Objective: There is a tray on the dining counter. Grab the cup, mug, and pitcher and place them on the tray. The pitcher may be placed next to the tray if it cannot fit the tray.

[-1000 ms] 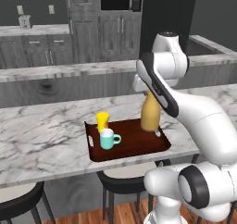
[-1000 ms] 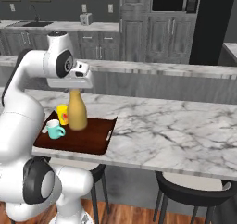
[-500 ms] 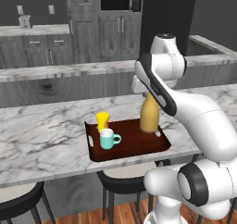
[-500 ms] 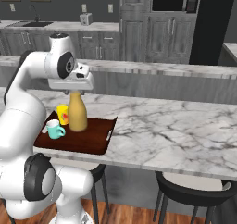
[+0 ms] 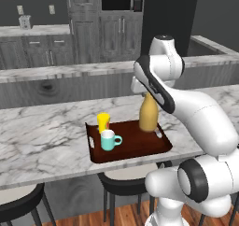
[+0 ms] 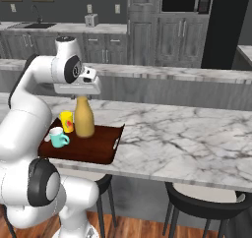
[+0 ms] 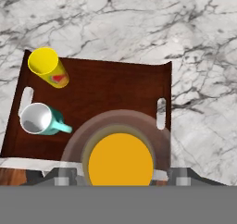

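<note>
The dark reddish-brown tray (image 5: 135, 148) (image 6: 98, 146) (image 7: 111, 89) lies on the white marble dining counter (image 5: 42, 127) (image 6: 187, 133) (image 7: 194, 42). On it the yellow cup (image 5: 103, 122) (image 6: 66, 121) (image 7: 46, 66) and the teal mug (image 5: 108, 140) (image 6: 57, 137) (image 7: 39, 119) stand close together at one end. The mustard pitcher (image 5: 148, 115) (image 6: 84, 121) (image 7: 120, 160) hangs upright near the other end, its base above the tray floor. My gripper (image 5: 145, 93) (image 6: 81, 95) (image 7: 121, 174) comes straight down over its top. Its fingers press the neck on both sides, shut on it.
Dark round stools (image 5: 18, 206) (image 6: 206, 202) stand under the counter's near edge. A raised marble ledge (image 5: 70, 71) (image 6: 172, 72) runs behind the counter. A grey toaster (image 5: 25, 22) (image 6: 90, 19) sits on the far worktop. Bare marble stretches beside the tray (image 6: 177, 129).
The arm's upper joints have shifted slightly. The pitcher has shifted slightly with the gripper; the cup, mug and tray stay where they were, and the grip looks the same.
</note>
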### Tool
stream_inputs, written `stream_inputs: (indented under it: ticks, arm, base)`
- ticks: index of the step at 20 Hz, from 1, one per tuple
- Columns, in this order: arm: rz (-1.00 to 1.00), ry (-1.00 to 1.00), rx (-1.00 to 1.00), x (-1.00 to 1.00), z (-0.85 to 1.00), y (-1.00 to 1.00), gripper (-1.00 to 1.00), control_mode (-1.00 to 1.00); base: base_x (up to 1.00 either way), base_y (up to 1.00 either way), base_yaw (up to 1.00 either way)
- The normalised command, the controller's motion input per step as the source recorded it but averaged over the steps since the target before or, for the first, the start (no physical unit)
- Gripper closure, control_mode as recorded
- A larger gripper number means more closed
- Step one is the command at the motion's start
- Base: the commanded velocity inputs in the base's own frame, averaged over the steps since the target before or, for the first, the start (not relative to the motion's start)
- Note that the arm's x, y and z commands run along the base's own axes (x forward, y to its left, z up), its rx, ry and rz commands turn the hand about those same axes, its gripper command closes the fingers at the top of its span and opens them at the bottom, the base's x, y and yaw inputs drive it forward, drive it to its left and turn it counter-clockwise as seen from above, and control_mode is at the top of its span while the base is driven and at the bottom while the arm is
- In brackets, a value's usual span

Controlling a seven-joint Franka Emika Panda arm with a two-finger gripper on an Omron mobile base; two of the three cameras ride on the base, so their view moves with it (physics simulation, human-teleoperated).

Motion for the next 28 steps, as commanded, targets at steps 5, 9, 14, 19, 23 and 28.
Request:
stream_inputs:
  ticks: [5, 9, 14, 19, 23, 28]
  arm:
    - [0.00, 0.00, 0.00, 0.15, -0.11, 0.02, 1.00, -1.00]
    - [0.00, 0.00, 0.00, 0.06, -0.17, 0.01, 1.00, -1.00]
    - [0.00, 0.00, 0.00, 0.01, -0.16, 0.00, 1.00, -1.00]
    - [0.00, 0.00, 0.00, 0.00, -0.18, 0.00, 1.00, -1.00]
    - [0.00, 0.00, 0.00, 0.03, -0.20, 0.00, 1.00, -1.00]
    - [0.00, 0.00, 0.00, 0.04, -0.21, 0.00, 1.00, -1.00]
  base:
    - [0.00, 0.00, 0.00]
    - [0.00, 0.00, 0.00]
    - [0.00, 0.00, 0.00]
    - [0.00, 0.00, 0.00]
    - [0.00, 0.00, 0.00]
    - [0.00, 0.00, 0.00]
